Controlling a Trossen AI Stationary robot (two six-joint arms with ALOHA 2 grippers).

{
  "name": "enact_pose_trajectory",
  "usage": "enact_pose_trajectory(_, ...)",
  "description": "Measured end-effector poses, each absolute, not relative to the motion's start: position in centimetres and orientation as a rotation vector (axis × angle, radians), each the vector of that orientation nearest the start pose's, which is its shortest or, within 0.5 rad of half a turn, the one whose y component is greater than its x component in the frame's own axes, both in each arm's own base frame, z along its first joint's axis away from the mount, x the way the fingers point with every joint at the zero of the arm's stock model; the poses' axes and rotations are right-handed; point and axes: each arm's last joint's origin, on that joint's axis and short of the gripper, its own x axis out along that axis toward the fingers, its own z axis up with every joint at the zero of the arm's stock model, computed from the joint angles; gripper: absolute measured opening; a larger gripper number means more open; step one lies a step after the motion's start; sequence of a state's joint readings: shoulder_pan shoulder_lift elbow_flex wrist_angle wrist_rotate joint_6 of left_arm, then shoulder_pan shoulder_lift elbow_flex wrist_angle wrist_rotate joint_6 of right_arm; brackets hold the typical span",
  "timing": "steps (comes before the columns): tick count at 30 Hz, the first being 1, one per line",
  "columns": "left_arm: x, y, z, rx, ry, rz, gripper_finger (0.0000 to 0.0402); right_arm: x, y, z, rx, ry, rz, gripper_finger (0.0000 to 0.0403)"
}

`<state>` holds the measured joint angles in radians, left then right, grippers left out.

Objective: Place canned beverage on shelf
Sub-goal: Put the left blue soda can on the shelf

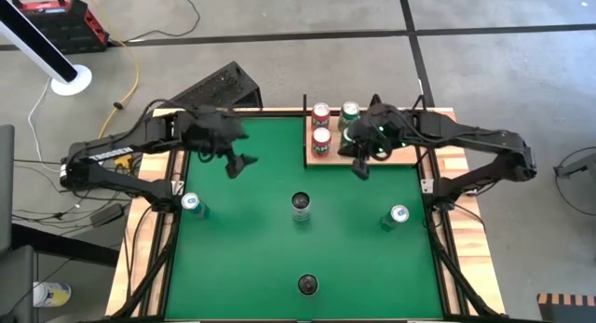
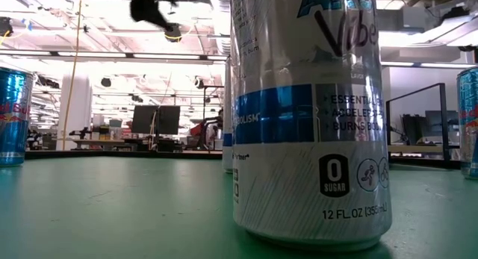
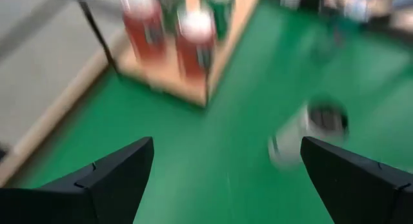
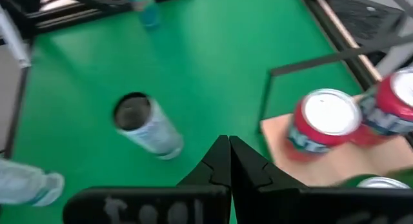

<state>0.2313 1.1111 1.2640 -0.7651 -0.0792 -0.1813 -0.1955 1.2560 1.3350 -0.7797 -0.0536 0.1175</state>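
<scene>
On near can (image 2: 310, 117): "0 SUGAR", "12 FL OZ", perhaps "Vibe".

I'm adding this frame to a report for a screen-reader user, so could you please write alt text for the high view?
From above, four cans, two red and two green, stand on a pale wood shelf at the green table's far edge, the right end effector shut beside them. The left end effector hangs open over the felt, where four more cans stand apart.

Black toolbox (image 1: 51, 20), perhaps, on grey floor (image 1: 279, 25)
</scene>
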Motion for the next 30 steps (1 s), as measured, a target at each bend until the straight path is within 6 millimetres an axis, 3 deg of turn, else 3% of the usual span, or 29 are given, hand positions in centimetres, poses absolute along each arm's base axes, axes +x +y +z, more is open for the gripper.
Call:
enact_pose_trajectory(6, 18.9, 2.7, 35.8, -0.311, 0.935, 0.286, 0.0377, 24.6, -3.0, 37.4, 0.181, 0.68, -0.112, 0.002)
enact_pose_trajectory(12, 16.7, 0.5, 34.5, -0.375, 1.208, 0.317, 0.0377, 25.2, -2.9, 37.1, 0.163, 0.689, -0.102, 0.002)
enact_pose_trajectory(23, 14.9, -2.5, 33.8, -0.352, 1.328, 0.345, 0.0377, 25.5, -3.2, 36.9, 0.087, 0.698, -0.083, 0.0021)
enact_pose_trajectory(30, 14.5, -3.6, 30.3, -0.309, 1.459, 0.343, 0.0377, 25.5, -3.2, 36.9, 0.056, 0.697, -0.071, 0.0021)
